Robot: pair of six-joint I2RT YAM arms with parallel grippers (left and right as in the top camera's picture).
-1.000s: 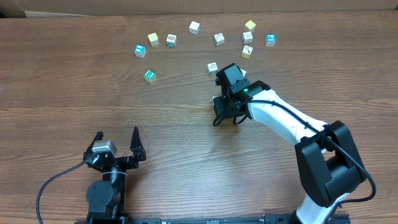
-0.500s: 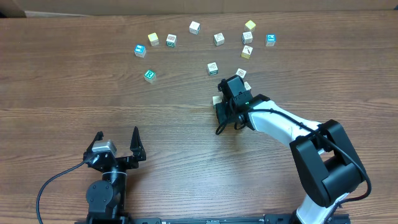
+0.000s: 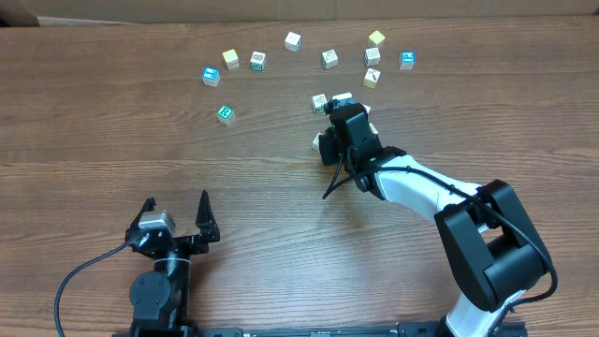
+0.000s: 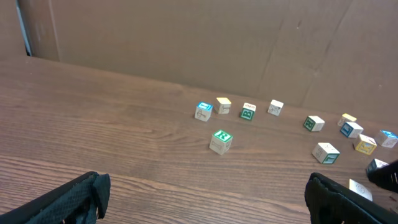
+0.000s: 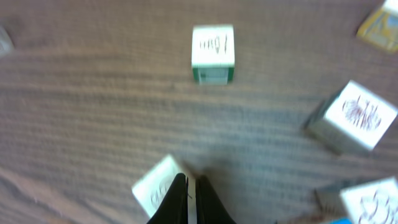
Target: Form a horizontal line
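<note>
Pushing with closed fingers is judged the step in hand: the right claw (image 5: 188, 186) is seen clenched on nothing, its tips set against or just beside a pale cube (image 5: 155, 186); the blur hides which. No line is formed yet: the cubes are scattered loose over the far half of the table (image 3: 112, 168), a green-marked cube (image 5: 213, 53) just beyond the tips. Touched on one side only, the pale cube could be spun or slip past the tips, and neighbours could be knocked askew by the arm. The left claw (image 3: 178, 213) is held wide open, well apart
</note>
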